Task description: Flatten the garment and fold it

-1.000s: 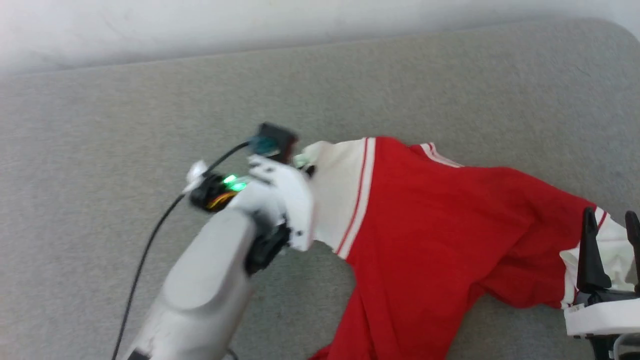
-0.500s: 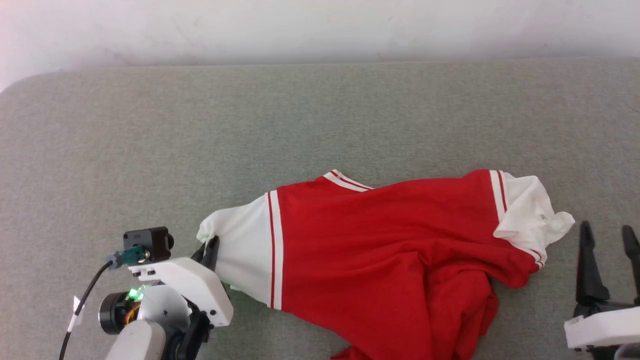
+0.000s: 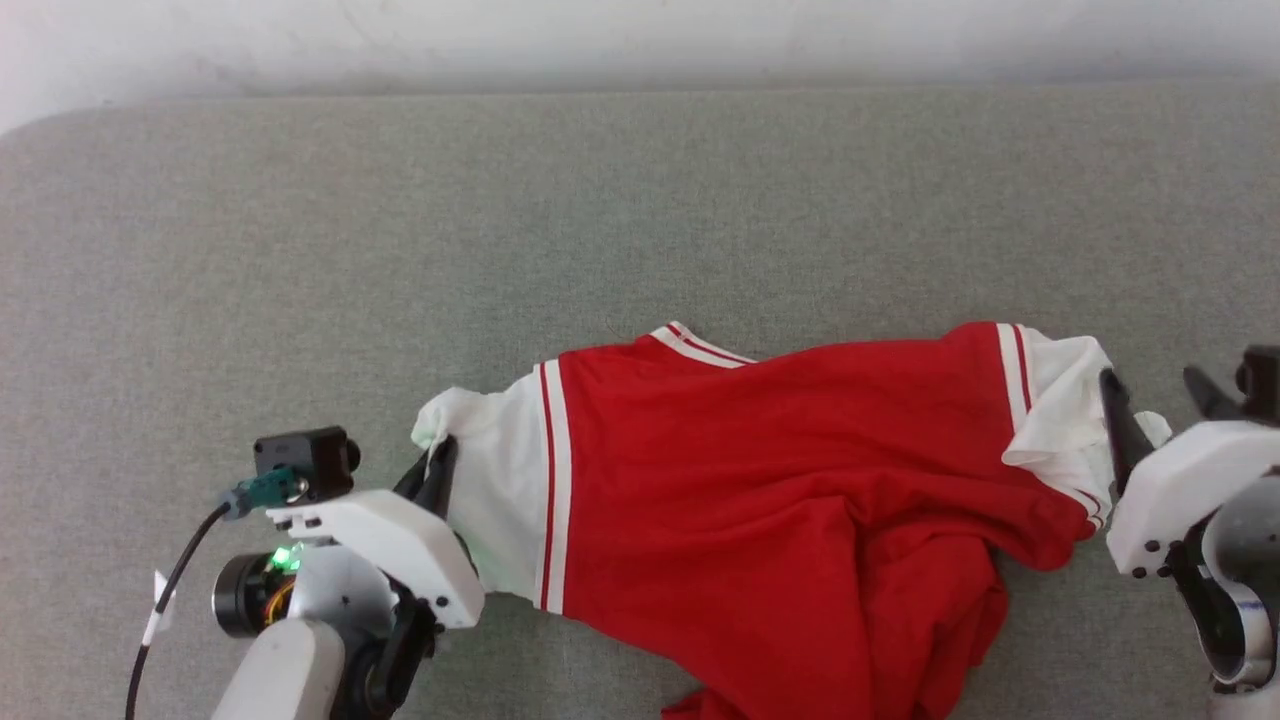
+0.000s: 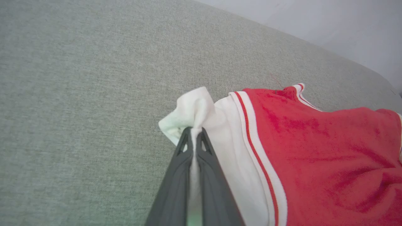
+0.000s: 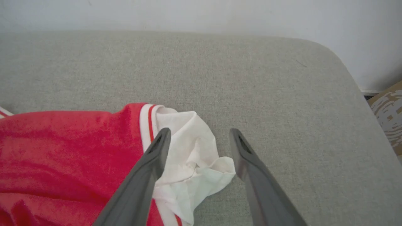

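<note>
Presently the garment point(image 3: 780, 470) lies stretched sideways across the grey fabric worktop point(image 3: 640, 220), red body in the middle and a white sleeve at each end. Its striped neck trim point(image 3: 700, 345) sits at the far edge. The lower red part is bunched into folds point(image 3: 900, 620) towards the near edge, where it runs off the bottom of the head view.

The left end effector point(image 3: 440, 465) is clamped on the garment. In the left wrist view point(image 4: 193, 131) its two dark fingers are pressed together with a thin layer of the white left sleeve point(image 4: 201, 106) pinched between them, and a small crumpled tuft pokes out beyond the tips.

The right end effector point(image 3: 1148, 375) has its fingers wide apart (nothing is gripped). In the right wrist view point(image 5: 199, 130) one finger point(image 5: 147, 169) lies over the crumpled white right sleeve point(image 5: 191, 147) and the other point(image 5: 251, 166) over bare worktop, with the sleeve's loose edge between them. Whether the fingers touch the cloth cannot be told.

A pale wall point(image 3: 640, 40) runs behind the worktop, and a black cable point(image 3: 170, 590) trails from the left wrist.
</note>
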### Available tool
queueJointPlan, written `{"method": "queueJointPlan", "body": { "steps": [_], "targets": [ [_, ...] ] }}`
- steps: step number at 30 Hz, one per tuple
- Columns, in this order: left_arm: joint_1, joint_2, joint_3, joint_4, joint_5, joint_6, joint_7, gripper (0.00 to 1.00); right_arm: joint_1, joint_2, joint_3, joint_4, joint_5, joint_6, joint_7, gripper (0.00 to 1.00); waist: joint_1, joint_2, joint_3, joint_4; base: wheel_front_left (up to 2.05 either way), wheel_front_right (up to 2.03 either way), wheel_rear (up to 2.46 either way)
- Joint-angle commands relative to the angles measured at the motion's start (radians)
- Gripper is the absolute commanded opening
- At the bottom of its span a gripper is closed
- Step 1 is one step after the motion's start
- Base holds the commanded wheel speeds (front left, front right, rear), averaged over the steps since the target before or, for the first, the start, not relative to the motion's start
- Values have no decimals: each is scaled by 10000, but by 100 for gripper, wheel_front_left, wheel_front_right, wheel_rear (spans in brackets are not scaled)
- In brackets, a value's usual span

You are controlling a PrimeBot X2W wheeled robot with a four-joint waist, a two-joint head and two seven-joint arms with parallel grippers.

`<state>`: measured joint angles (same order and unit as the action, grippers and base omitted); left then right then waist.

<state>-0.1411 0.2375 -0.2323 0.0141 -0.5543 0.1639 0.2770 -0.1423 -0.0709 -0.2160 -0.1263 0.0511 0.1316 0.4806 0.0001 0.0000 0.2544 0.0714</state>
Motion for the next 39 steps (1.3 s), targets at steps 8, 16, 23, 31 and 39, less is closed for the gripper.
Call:
{"method": "queueJointPlan", "body": {
  "steps": [8,16,23,31,39],
  "targets": [
    [-453,-87,-112,120,14,-73,-103,0,-482,-611,202,543,60,-9,1969,100,-1,0,594,64,0,0,0],
    [-703,-13,-118,211,-6,-114,-98,0,-786,-743,422,1989,245,-9,2637,43,-1,0,925,101,0,0,0],
    [-817,-32,-36,341,-126,-131,-221,0,-1198,-677,344,2293,249,-9,1729,0,-1,0,798,35,0,0,0],
    [-1002,20,168,325,-240,-305,-694,0,-1584,-787,615,1958,581,-9,404,0,-1,0,-112,-152,0,0,0],
    [-1813,346,413,-205,-48,-382,-1015,0,-2239,-926,1295,1173,991,-9,-616,0,-1,0,-1487,-375,0,0,0]
  ]
}}
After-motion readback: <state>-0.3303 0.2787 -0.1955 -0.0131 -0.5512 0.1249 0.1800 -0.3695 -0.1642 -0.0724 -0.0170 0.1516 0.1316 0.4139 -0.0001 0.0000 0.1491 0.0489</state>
